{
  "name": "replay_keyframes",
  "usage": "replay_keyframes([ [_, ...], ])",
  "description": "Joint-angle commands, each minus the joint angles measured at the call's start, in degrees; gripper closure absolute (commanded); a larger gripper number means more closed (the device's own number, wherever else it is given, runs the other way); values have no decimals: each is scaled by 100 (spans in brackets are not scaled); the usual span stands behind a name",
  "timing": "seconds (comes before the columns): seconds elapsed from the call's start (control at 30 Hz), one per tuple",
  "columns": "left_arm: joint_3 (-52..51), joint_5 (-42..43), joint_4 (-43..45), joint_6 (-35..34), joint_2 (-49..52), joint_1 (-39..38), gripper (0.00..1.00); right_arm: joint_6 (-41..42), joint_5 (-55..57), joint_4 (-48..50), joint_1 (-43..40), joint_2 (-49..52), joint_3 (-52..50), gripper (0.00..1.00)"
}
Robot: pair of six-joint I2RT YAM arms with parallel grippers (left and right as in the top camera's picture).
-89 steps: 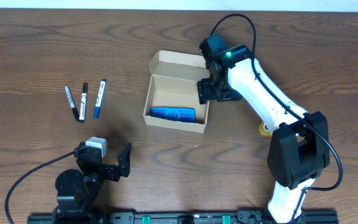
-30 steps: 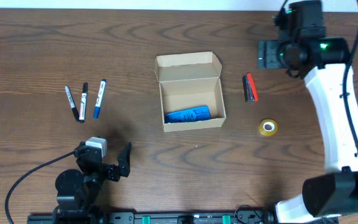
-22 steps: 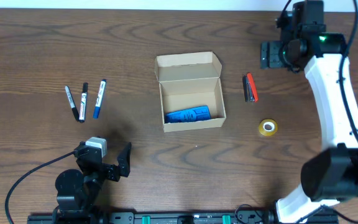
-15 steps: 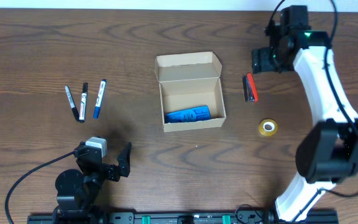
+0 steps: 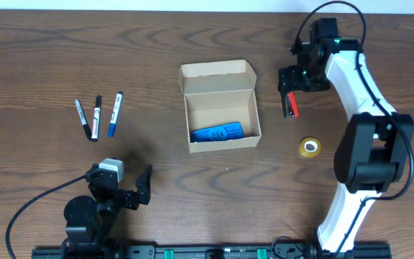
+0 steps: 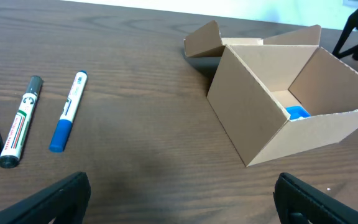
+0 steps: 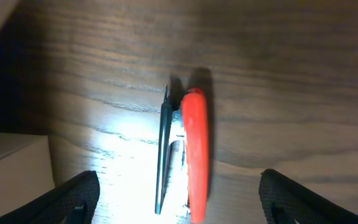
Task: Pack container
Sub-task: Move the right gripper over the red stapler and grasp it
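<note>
— As we look down from above, where does our right gripper (image 5: 291,80) stand?

— Right over the red tool (image 5: 290,105); from the wrist, we see that tool lying lengthwise between our two fingers (image 7: 73,199), its black side toward one and its red side toward the other; the jaws are spread wide and pinch nothing; whether the fingers touch the tool we cannot tell.

— And the box?

— We have the box (image 5: 220,108) just off that gripper's side, toward our left arm, and apart from it; its flap is folded back, so it lies open; a blue thing (image 5: 216,133) rests on its floor, at the end away from the flap.

— What of our left gripper (image 6: 182,179)?

— Its jaws are spread too, and we hold nothing there; the box is ahead of it and off to its right, one corner turned toward us; three markers (image 6: 23,121) lie ahead to its left, side by side and apart from the box.

— Anything else by the right gripper?

— A tape roll (image 5: 308,147) lies behind it, toward our own base; it is near the tool but not touching it.
</note>
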Motion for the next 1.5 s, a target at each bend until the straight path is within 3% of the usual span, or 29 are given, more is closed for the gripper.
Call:
replay_keyframes([
  [0.0, -116, -20, -4, -66, -42, -20, 5, -101, -81, -7, 92, 205, -26, 16],
  [0.9, -116, -20, -4, -66, -42, -20, 5, -284, 348, 81, 249, 866, -39, 24],
  [1.1, -116, -20, -4, -66, -42, -20, 5, -284, 348, 44, 227, 1021, -39, 32],
  [1.23, -116, -20, -4, -66, -42, -20, 5, -284, 348, 46, 216, 1021, -39, 48],
  [1.47, -116, -20, -4, -66, -42, -20, 5, -284, 348, 42, 216, 1021, -39, 63],
])
